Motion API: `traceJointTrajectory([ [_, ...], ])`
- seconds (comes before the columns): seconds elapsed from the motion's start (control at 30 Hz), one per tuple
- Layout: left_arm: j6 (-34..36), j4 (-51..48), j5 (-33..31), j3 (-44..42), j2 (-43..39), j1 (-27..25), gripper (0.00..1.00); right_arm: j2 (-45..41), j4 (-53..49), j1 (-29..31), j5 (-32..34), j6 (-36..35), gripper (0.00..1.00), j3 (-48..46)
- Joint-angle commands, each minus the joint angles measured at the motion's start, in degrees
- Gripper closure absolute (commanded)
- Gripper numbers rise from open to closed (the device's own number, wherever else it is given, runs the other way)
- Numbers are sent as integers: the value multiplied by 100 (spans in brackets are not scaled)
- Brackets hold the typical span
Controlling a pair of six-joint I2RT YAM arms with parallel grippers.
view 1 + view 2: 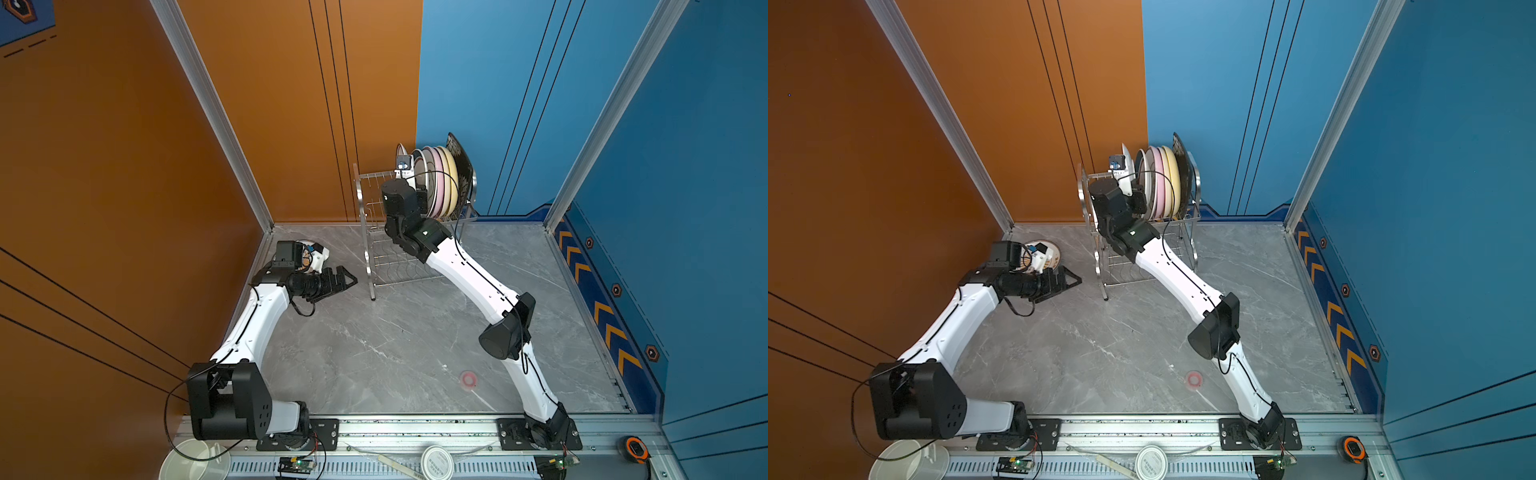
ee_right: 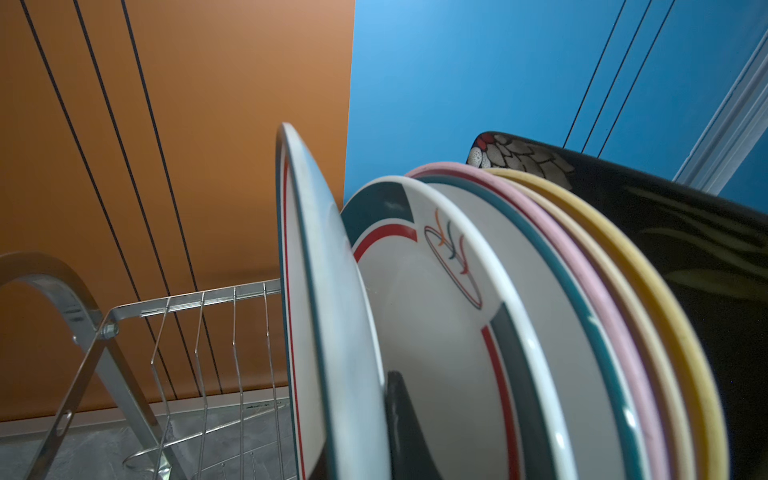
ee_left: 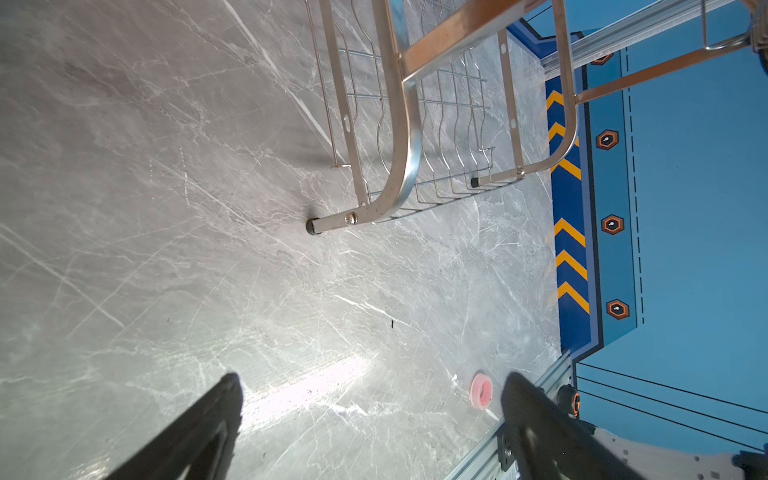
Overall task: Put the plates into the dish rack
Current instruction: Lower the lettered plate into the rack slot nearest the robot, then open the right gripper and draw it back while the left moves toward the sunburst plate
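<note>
Edgewise between the right jaws, one teal-rimmed plate (image 2: pixel 328 270)

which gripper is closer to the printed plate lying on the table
Left. The left gripper sits open right beside the printed plate; the right gripper is away at the dish rack, shut on a teal-rimmed plate.

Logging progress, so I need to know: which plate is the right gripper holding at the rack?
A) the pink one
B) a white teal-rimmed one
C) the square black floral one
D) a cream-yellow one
B: the right gripper is shut on a white teal-rimmed plate, held upright at the open end of the row in the dish rack.
</note>
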Motion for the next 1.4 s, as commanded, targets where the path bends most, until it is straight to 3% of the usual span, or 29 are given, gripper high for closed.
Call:
traceJointTrajectory([
  [0.0,39,-25,-48,-92,-130,74,2,101,-52,-77,-114,297,100,214],
  [0.37,37,-24,-45,-108,-141,118,2,186,-337,-150,-326,626,100,211],
  [0.73,30,-30,-78,-84,-131,149,2,-10,-390,-44,-392,404,74,218],
  [1.37,-49,-27,-278,-242,-342,259,2,-647,-850,278,-294,285,48,120],
])
